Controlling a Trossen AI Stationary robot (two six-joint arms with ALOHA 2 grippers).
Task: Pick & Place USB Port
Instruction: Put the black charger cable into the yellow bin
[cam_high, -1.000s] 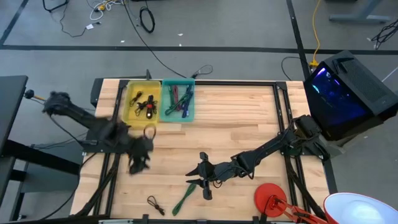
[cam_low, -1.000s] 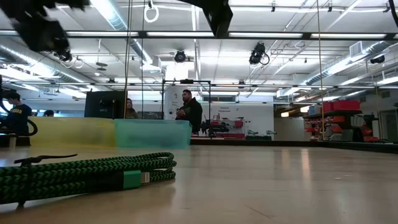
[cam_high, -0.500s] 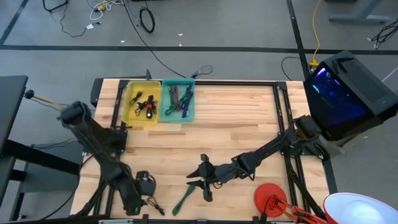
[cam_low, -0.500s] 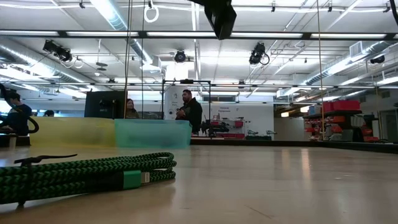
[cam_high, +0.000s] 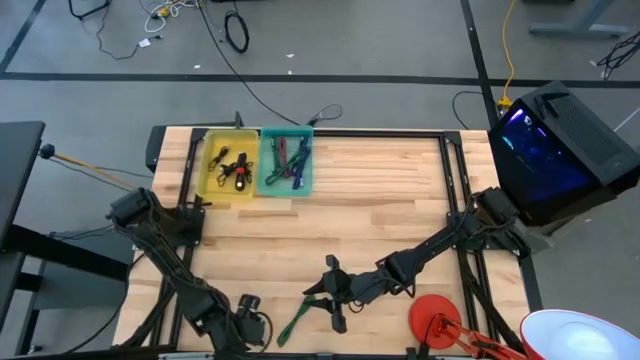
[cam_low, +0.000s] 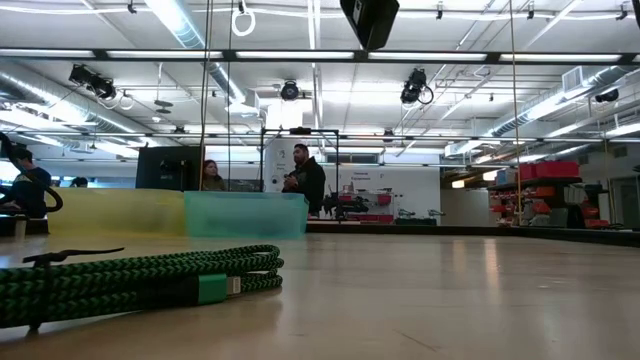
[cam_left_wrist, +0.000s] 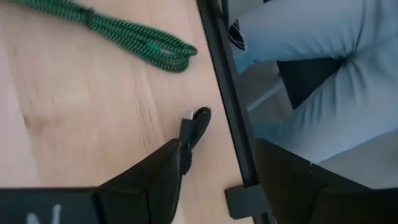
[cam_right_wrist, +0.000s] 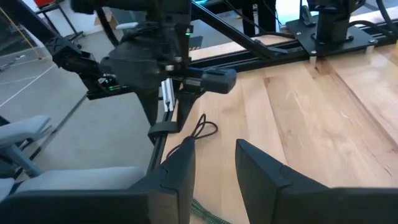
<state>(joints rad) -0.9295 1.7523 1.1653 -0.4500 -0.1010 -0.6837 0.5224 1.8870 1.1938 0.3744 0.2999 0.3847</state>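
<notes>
A small black cable (cam_high: 247, 327) lies on the table near its near edge; it also shows in the left wrist view (cam_left_wrist: 193, 127) and the right wrist view (cam_right_wrist: 200, 132). My left gripper (cam_high: 252, 325) is open right over it, its fingers (cam_left_wrist: 163, 174) on either side of the cable's end. A green braided cable (cam_high: 296, 318) lies coiled beside it, also seen in the low view (cam_low: 130, 280). My right gripper (cam_high: 324, 297) is open and empty high above the green cable's far side.
A yellow bin (cam_high: 228, 166) and a teal bin (cam_high: 287, 162) holding cables stand at the far left. A red object (cam_high: 436, 320) sits at the near right. A person's legs (cam_left_wrist: 311, 62) are just beyond the near edge. The table's middle is bare wood.
My left arm has swung from the table's left middle toward the near edge and come down over the black cable. My right gripper has shifted a little toward the near edge. The cables have stayed where they were.
</notes>
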